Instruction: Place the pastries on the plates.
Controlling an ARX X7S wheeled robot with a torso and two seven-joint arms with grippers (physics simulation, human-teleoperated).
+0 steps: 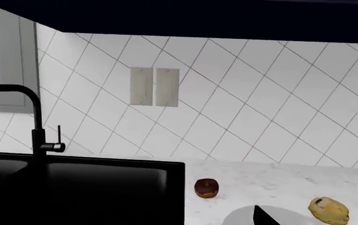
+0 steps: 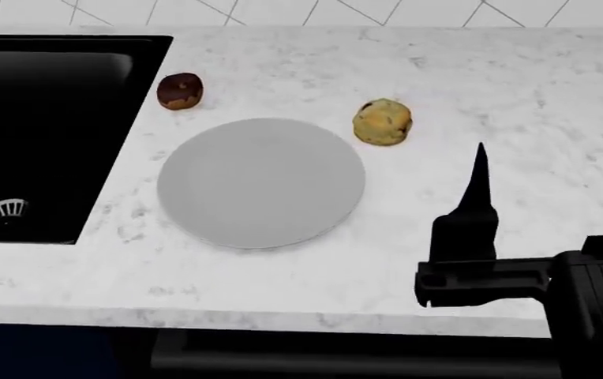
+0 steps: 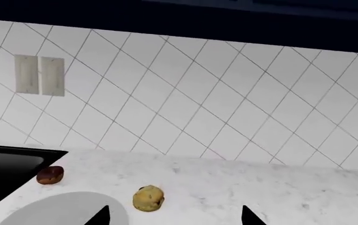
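Nearest the head camera, the right gripper (image 2: 550, 162) hovers with fingers spread wide, empty, to the right of the grey plate (image 2: 260, 182). Left gripper: barely one fingertip shows, so I cannot tell. Nothing is plated yet. Beyond the plate's far rim, the donut (image 2: 179, 91) lies flat near the sink (image 2: 43, 134); the muffin (image 2: 383, 121) sits dome-up.

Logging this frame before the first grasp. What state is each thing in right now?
donut: on the counter by the sink, off any plate
muffin: upright on the counter, apart from the plate
grey plate: flat, nothing on it
right gripper: open, holding nothing
left gripper: cannot tell
faucet: no water running
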